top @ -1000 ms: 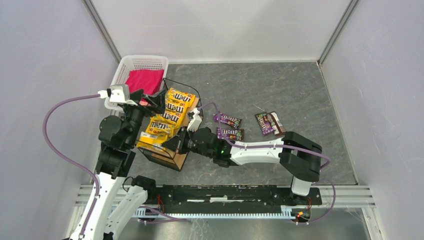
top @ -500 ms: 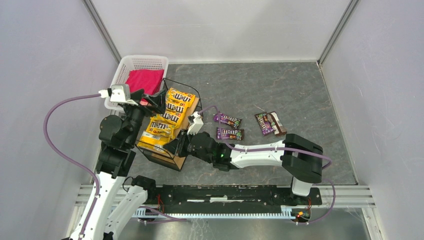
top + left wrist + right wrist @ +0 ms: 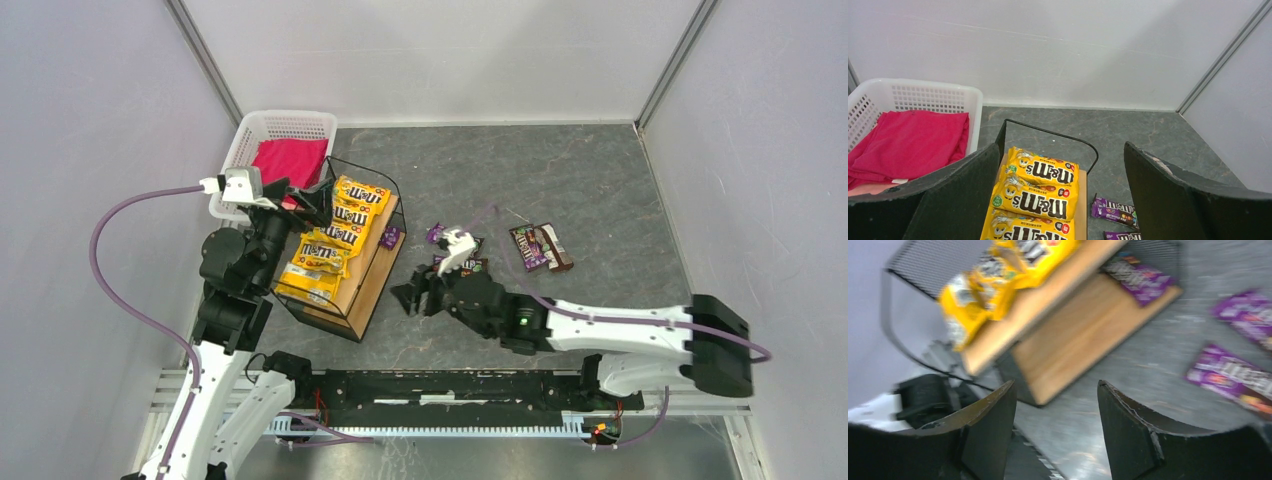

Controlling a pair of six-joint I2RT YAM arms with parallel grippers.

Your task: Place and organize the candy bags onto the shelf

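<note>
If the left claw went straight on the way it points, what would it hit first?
Probably the white back wall: it lies straight ahead of the open left gripper, though depth is unclear.

Blurred shelf [image 3: 1073, 340], perhaps a purple packet [image 3: 1140, 277]

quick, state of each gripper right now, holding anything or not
left gripper: open, holding nothing
right gripper: open, holding nothing
</note>
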